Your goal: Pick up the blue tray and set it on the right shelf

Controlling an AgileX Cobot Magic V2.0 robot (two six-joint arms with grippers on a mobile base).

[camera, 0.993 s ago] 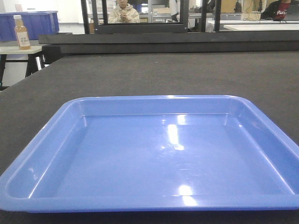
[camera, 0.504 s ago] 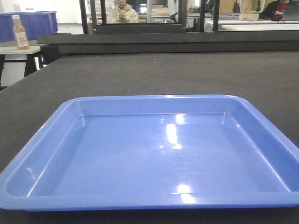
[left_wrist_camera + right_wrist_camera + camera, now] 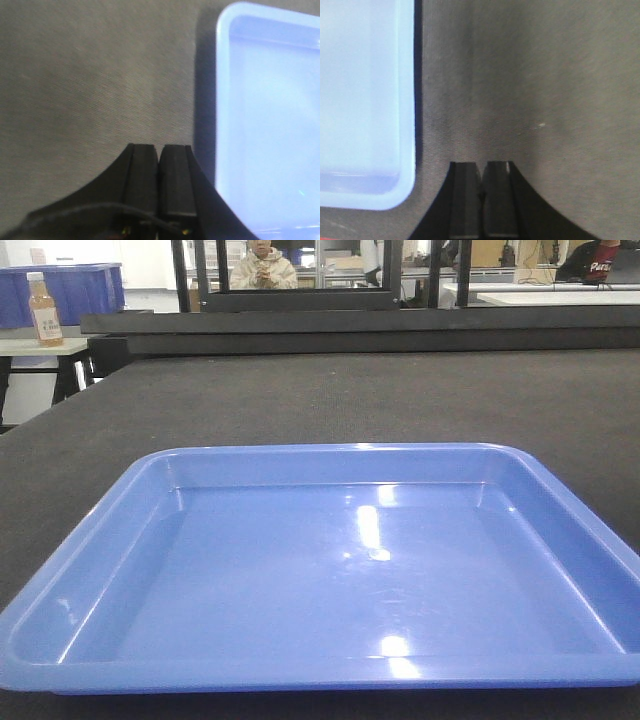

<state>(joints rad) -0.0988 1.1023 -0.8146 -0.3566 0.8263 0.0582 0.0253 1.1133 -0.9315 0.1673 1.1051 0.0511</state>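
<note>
The blue tray [image 3: 340,570] lies flat and empty on the dark carpeted table, filling the near half of the front view. My left gripper [image 3: 159,146] hovers over bare carpet just left of the blue tray [image 3: 270,125], its two fingers pressed together with nothing between them. On the other side, my right gripper [image 3: 482,164] hangs over the carpet to the right of the blue tray [image 3: 365,100], also shut and holding nothing. Neither gripper touches the tray. The right shelf is out of view.
The dark carpeted table [image 3: 330,390] stretches back to a black frame [image 3: 300,300]. Behind it sits a person [image 3: 262,268]. At the far left a bottle [image 3: 43,310] stands on a side table before a deep blue bin [image 3: 75,290].
The front view is essentially unchanged, with the background objects in the same places as before. The tray stays where it was.
</note>
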